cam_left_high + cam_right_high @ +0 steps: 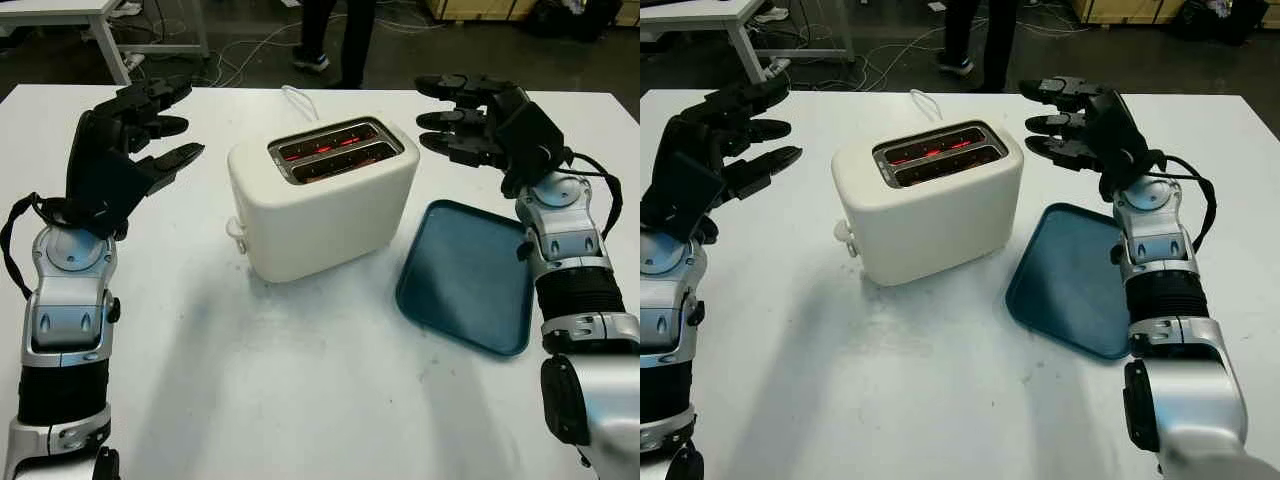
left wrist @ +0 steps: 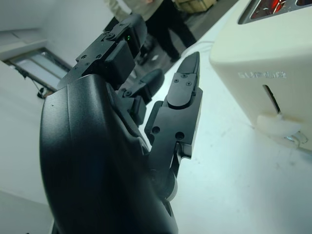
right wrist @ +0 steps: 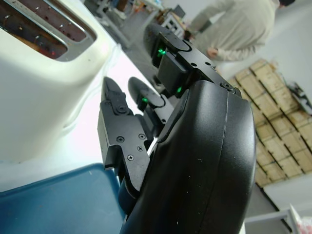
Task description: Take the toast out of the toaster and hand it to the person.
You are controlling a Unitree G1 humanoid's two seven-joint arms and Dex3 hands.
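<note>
A white toaster (image 1: 322,198) sits in the middle of the white table (image 1: 300,380). Its two slots glow red inside. The toast is down in the slots, so it is hard to see any of it. A small lever (image 1: 236,229) sticks out of the toaster's left end.

The left hand (image 1: 140,125) is up in the air to the left of the toaster. It is open and holds nothing. The right hand (image 1: 470,120) is up in the air to the right of the toaster, open and holding nothing.

A blue tray (image 1: 470,275) lies flat just to the right of the toaster.

A person (image 1: 335,35) stands behind the table, past the toaster. The head views cut the person off above the legs.
</note>
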